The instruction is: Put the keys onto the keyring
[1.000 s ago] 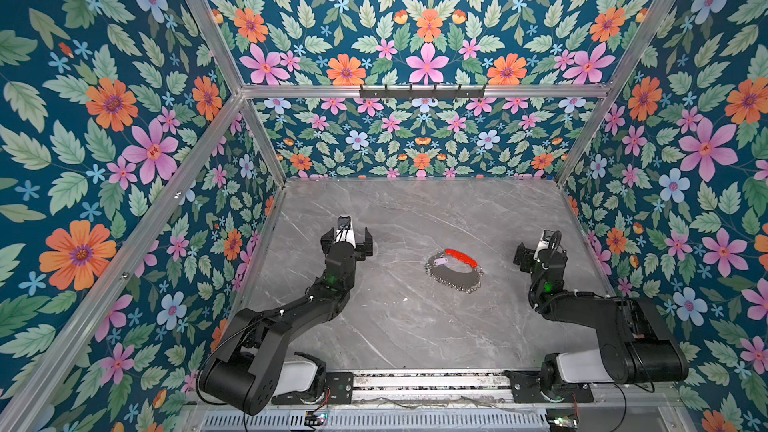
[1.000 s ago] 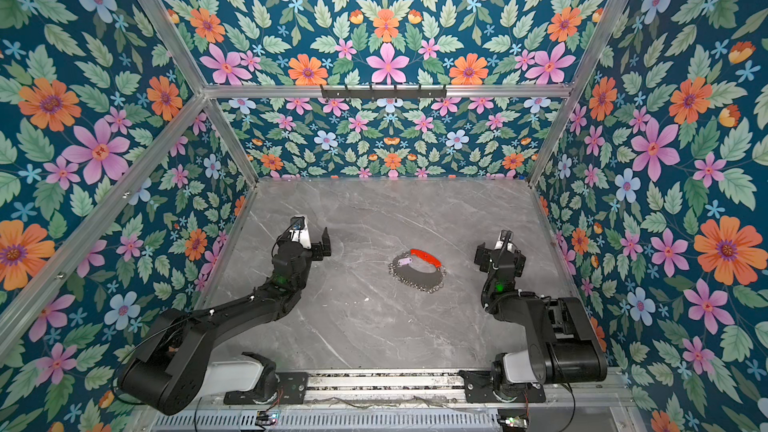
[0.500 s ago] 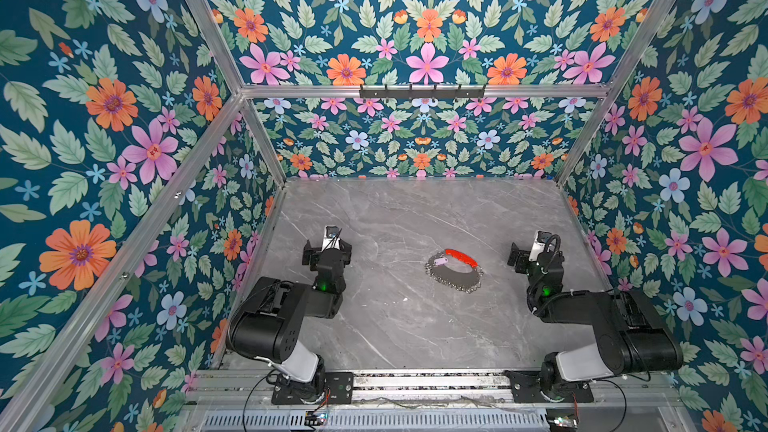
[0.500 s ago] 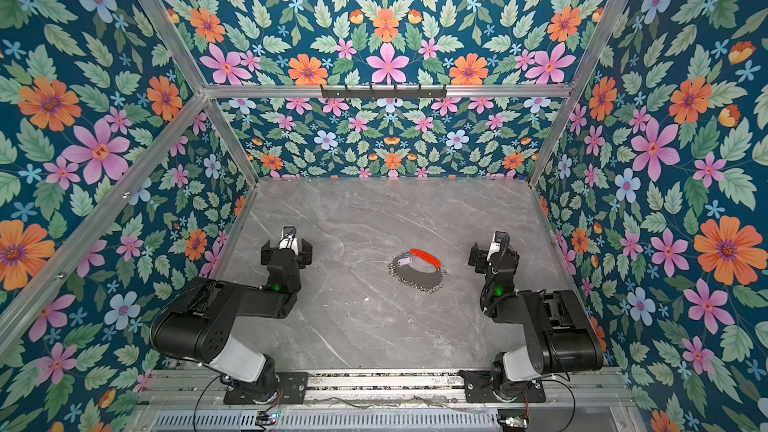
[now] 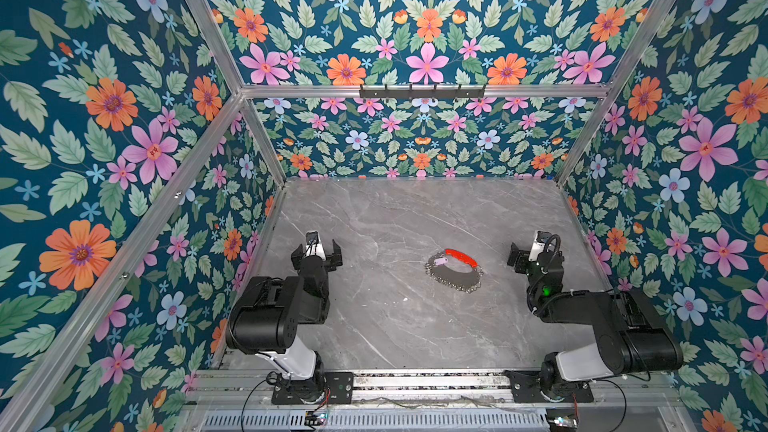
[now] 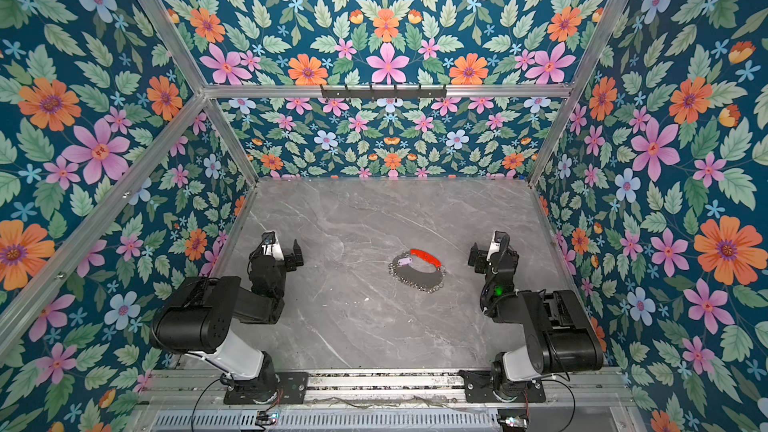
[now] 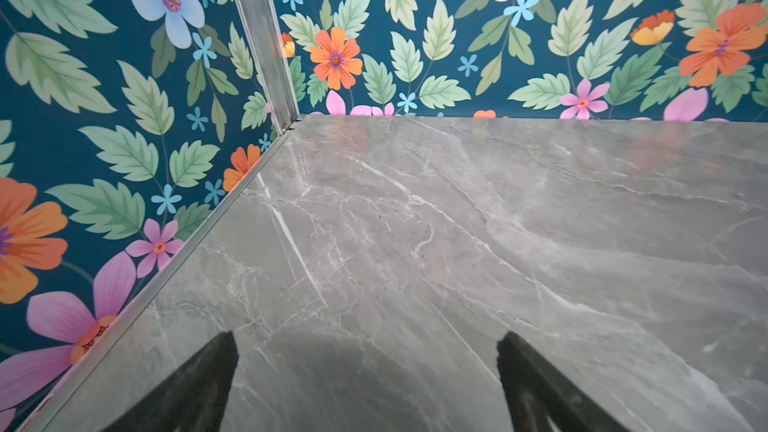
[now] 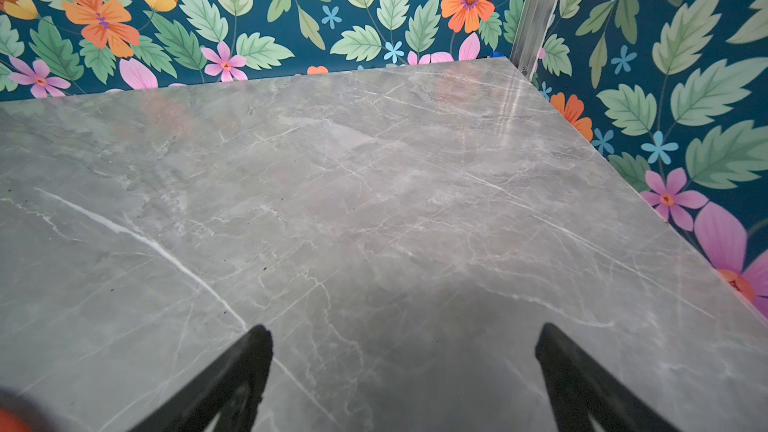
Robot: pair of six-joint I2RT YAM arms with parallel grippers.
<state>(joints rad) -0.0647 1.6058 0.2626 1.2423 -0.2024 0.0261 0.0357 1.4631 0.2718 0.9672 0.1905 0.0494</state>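
A: What can we not see well here?

B: In both top views the keyring (image 5: 455, 270) (image 6: 417, 270) is very small. We make out its red section (image 5: 460, 256) and the silver rings (image 5: 457, 284) along the near side, but the rings are too fine for us to count. The lilac tag (image 5: 441, 261) (image 6: 405, 261) lies at the far left end of the loop, touching it. Whether it hangs on a ring, we cannot tell, and the metal of the key is too small to see. The wrist views do not reach the keyring. In the right wrist view a red blur (image 8: 8, 421) is cut off at the corner, and we cannot name it.

A: And the grippers?

B: The left gripper (image 7: 365, 342) has its fingers spread wide, with only bare table (image 7: 457, 243) between them. The right gripper (image 8: 404, 333) is spread wide as well, with nothing between its fingers. Both hold nothing and are well apart from the keyring.

A: Where does the keyring lie?

B: It lies flat on the table between the two arms, nearer to the right one.

A: The count?

B: We count one keyring, one lilac tag and two grippers.
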